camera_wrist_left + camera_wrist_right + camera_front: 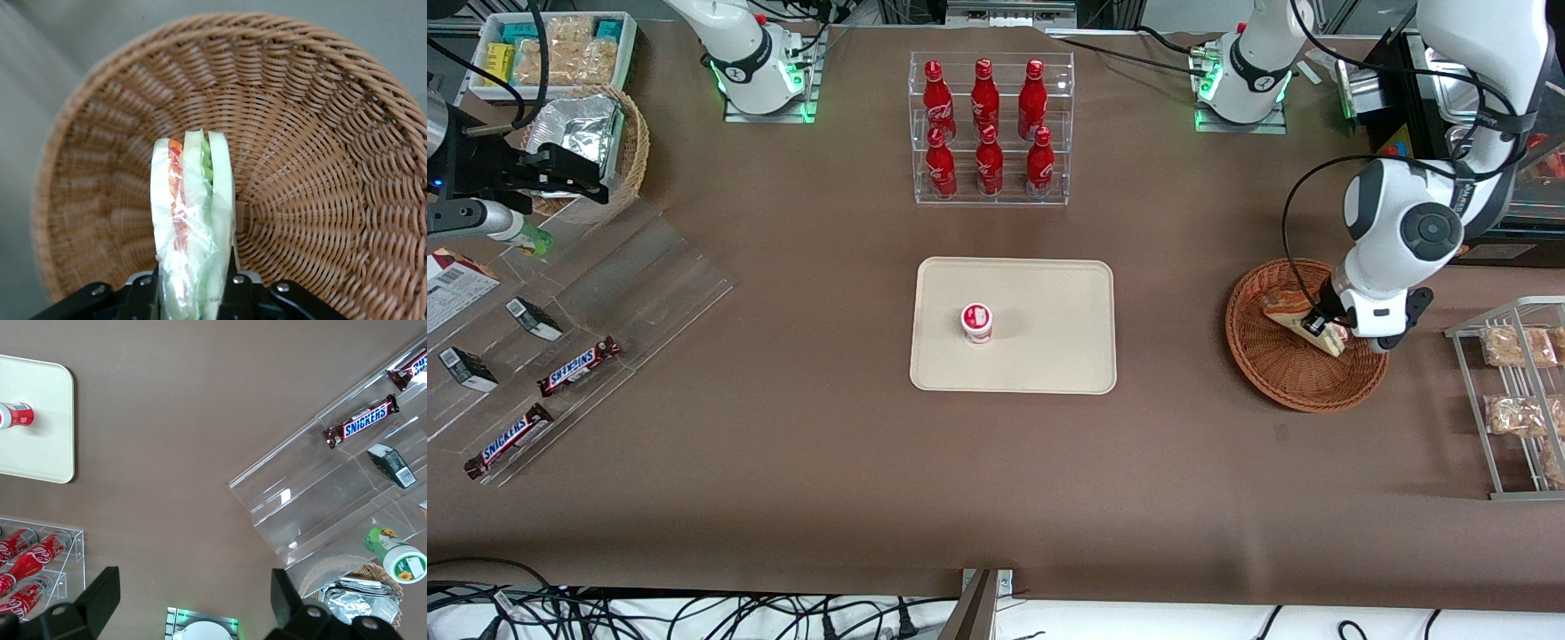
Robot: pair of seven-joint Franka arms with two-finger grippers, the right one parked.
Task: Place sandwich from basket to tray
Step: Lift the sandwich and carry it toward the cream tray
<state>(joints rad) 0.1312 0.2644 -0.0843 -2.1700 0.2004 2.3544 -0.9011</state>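
One sandwich [192, 220] sits in one basket [1280, 378], the gripper [193, 293] fingers [148, 293] clamped on its sides. One tray [1049, 356], toward the parked arm's end from the basket, carries one small cup [976, 322]. Only the wrist view shows the filling layers.

Even, diffuse overhead light fills the scene, bright without harsh shadows. The brown table [783, 427] shows only soft shade beneath the round reddish-brown wicker basket [1280, 373]. Glare streaks the clear acrylic display steps [320, 500] and glints on the clear-wrapped wedge sandwich [193, 220], pinched in the left arm's gripper [193, 293]. The wrist view's background table blurs softly. Green lamps glow at the arm bases.
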